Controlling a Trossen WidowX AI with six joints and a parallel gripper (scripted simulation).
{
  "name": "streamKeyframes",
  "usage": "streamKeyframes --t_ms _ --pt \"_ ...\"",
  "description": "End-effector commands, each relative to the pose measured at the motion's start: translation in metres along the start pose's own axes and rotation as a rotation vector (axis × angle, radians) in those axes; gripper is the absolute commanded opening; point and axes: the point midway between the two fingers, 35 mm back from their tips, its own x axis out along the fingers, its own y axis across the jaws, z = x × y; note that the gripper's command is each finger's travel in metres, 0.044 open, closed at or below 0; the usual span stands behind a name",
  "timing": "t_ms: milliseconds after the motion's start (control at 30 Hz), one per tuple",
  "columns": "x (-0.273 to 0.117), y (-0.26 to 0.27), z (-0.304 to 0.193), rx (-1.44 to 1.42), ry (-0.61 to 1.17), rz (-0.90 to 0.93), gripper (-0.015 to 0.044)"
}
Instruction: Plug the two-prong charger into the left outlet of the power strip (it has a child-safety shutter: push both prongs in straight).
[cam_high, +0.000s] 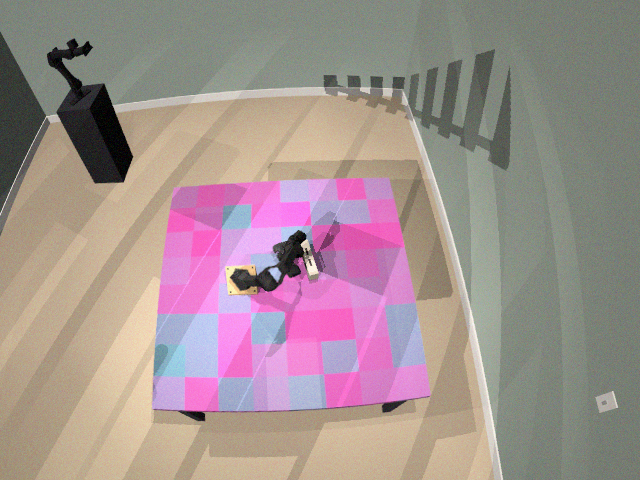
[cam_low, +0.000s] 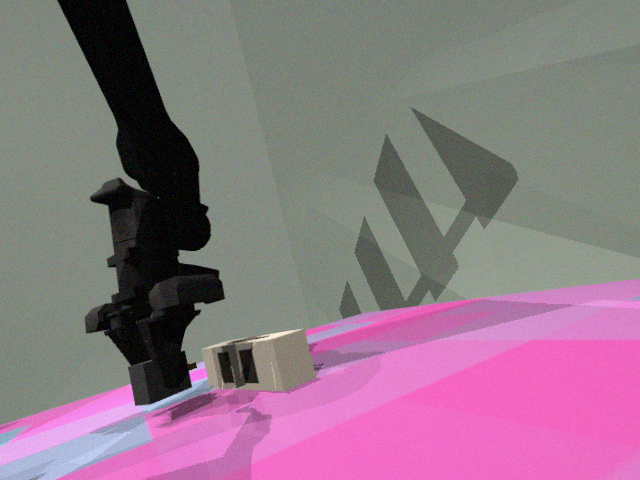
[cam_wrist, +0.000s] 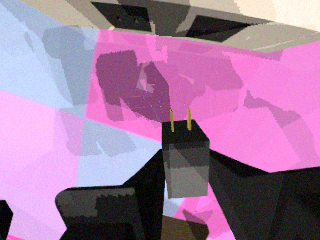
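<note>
The dark charger (cam_wrist: 186, 167) is between the fingers of my gripper (cam_wrist: 180, 151) (cam_low: 161, 379), which is shut on it. Its two brass prongs (cam_wrist: 180, 120) point up the wrist view, toward the power strip. The cream power strip (cam_high: 311, 264) (cam_low: 292, 361) (cam_wrist: 45, 11) lies on the table. Two dark outlet recesses show on its side face in the wrist view and in the exterior view. The prongs are apart from the strip, with a strip of table between. The left recess (cam_wrist: 122, 17) in the wrist view lies ahead and to the left of the prongs. In the top view the arm hides the charger.
The arm's base stands on a yellow plate (cam_high: 250, 289) on the patchwork table (cam_high: 305, 330). In the top view, a second black arm (cam_high: 64, 69) stands on a black pedestal (cam_high: 98, 139) away from the table. Shadows fall across the table and walls.
</note>
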Motion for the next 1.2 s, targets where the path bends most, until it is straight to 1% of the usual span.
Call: streamKeyframes --t_ms 0,533,1167 --pt "0.001 0.009 0.003 0.027 -0.003 0.006 0.0" --pt "0.013 0.04 0.009 0.167 0.002 0.015 0.0" --pt "0.013 0.041 0.029 0.192 0.002 0.016 0.0"
